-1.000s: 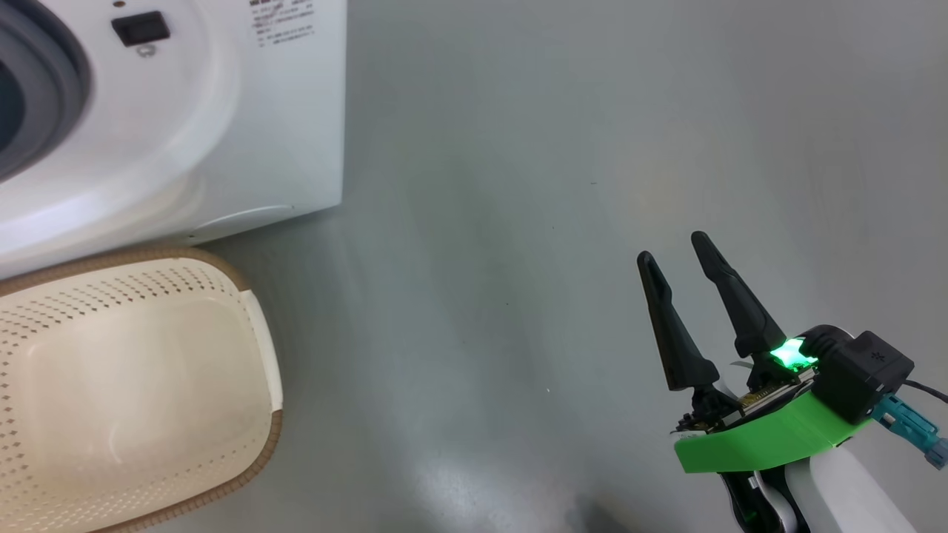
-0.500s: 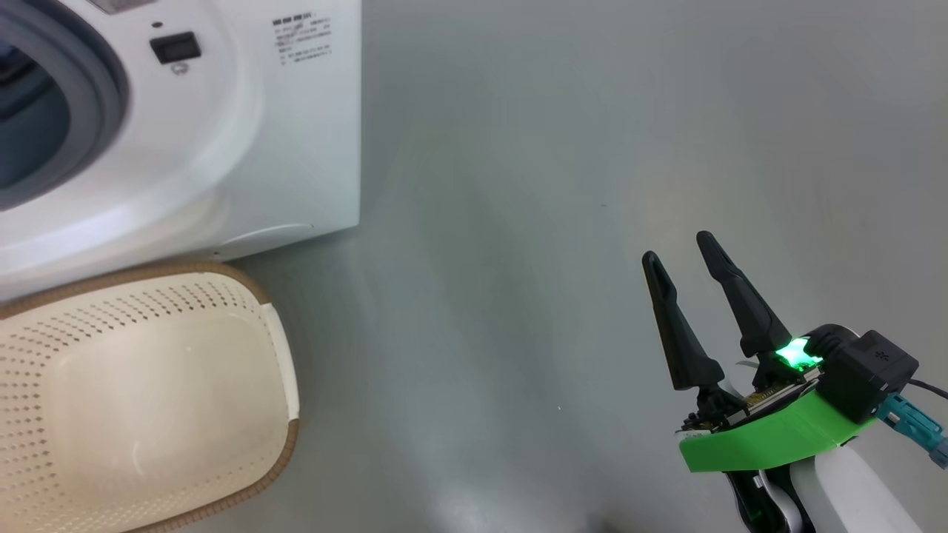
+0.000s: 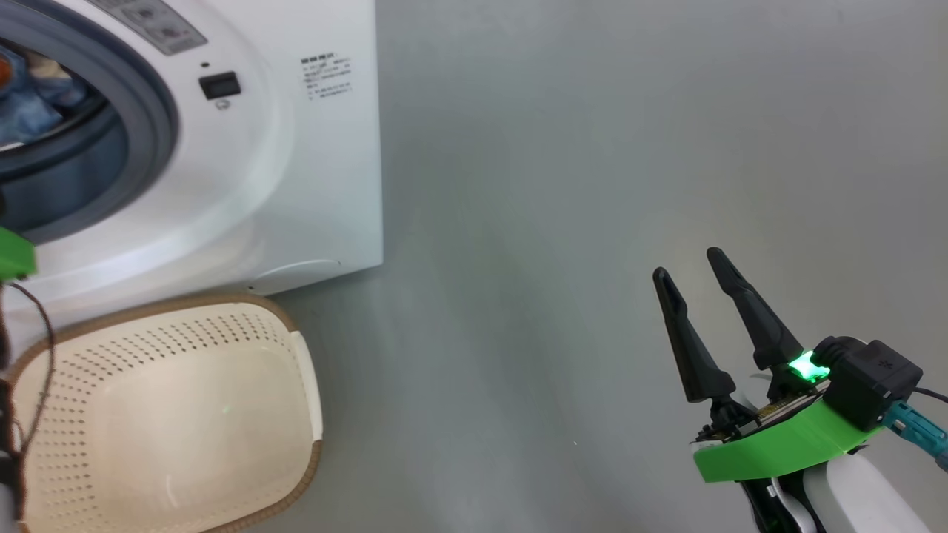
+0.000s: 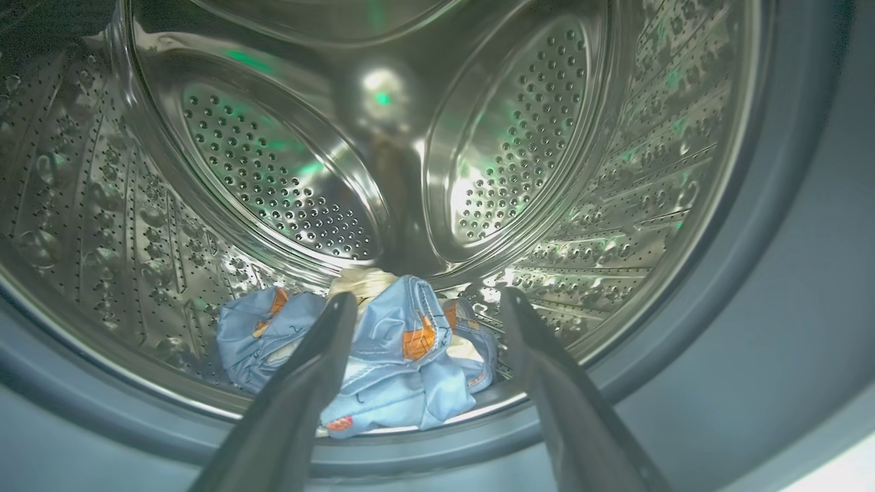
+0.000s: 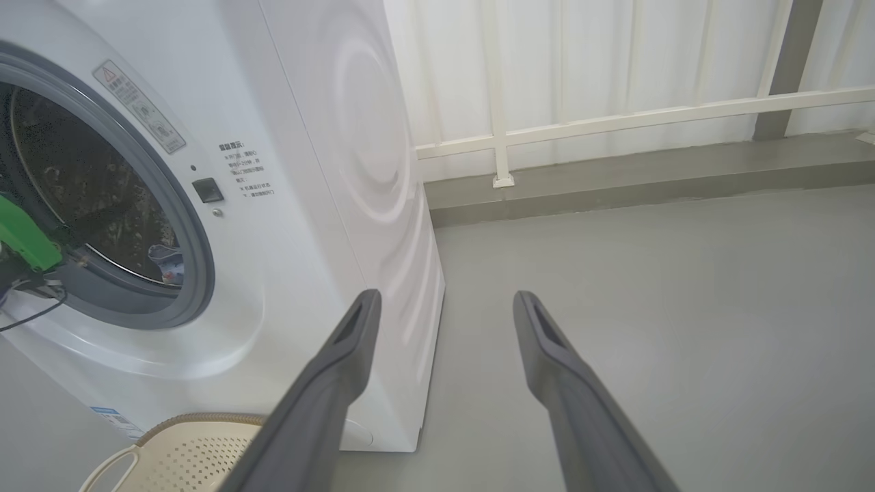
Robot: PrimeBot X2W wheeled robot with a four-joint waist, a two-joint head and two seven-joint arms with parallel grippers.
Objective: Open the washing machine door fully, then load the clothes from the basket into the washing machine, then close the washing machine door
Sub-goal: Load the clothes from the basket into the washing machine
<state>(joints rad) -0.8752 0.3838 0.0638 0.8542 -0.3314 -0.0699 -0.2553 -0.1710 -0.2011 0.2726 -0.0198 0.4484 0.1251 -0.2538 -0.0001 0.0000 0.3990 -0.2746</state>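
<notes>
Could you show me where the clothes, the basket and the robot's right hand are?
clothes (image 4: 400,365), left wrist view, blue printed cloth
basket (image 3: 309,392), head view, white side handle
right hand (image 3: 687,262), head view, between its fingertips

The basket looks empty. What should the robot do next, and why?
Probably draw the left tool back out of the drum: it is open and holds nothing, the clothes lie in the drum, and the basket is empty, so loading looks done.
</notes>
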